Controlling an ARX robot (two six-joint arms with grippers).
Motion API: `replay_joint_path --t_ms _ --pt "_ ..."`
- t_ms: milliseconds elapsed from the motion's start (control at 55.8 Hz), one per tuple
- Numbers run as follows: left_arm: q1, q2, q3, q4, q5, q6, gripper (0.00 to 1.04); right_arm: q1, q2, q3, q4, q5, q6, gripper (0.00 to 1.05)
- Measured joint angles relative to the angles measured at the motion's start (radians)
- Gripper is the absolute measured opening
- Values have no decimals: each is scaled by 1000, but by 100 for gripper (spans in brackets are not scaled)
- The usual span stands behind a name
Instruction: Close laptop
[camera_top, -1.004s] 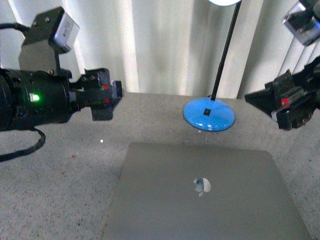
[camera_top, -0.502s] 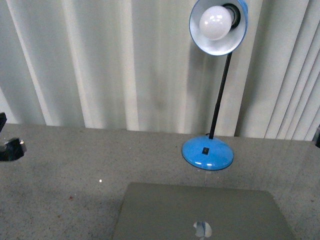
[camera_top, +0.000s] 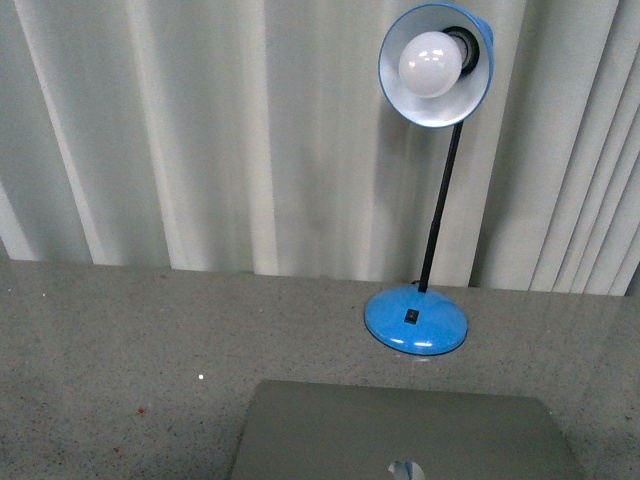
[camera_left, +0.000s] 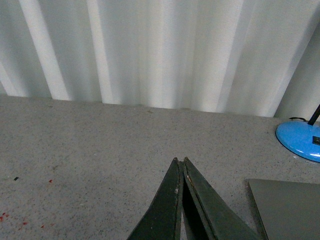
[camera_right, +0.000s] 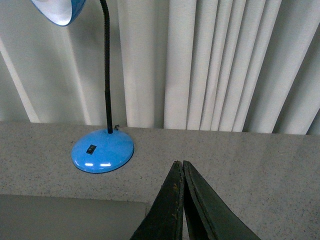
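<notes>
Left wrist view: laptop (camera_left: 287, 210) lies beside closed fingers (camera_left: 172, 210).

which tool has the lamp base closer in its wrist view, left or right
The right tool: the blue lamp base sits whole beside it. For the left tool, the base shows only at the picture's edge.

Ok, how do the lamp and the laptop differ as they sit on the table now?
The lamp stands upright on a thin black stem; the laptop lies flat with its lid shut, logo facing up. The lamp is bright blue with a white bulb showing; the laptop is plain grey. The lamp is in full view from the front; the laptop is cut off at the frame's lower edge. Both rest on the speckled table, apart from each other.
</notes>
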Motion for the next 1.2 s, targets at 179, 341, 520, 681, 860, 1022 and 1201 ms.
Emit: replay_joint_path --t_ms 179,341,520,681,860,1022,1201 --pt "70 -151 -37 -112 64 0 4 -2 -147 -45 -101 -5 0 3" --pt "70 -270 -51 -212 69 0 4 -2 -269 -71 -196 -6 1 3" --pt "71 -404 -52 -325 69 0 4 -2 -407 -91 -312 -6 2 3" --pt "71 -505 -52 -419 69 0 4 -2 -523 -98 -415 -6 2 3" --pt "71 -617 -53 -523 69 0 4 -2 -646 -98 -528 -6 2 3" --pt "71 -695 -53 -598 69 0 4 -2 -728 -98 -605 -6 2 3" --pt "71 -776 -53 -677 69 0 4 -2 -818 -98 -692 -6 2 3"
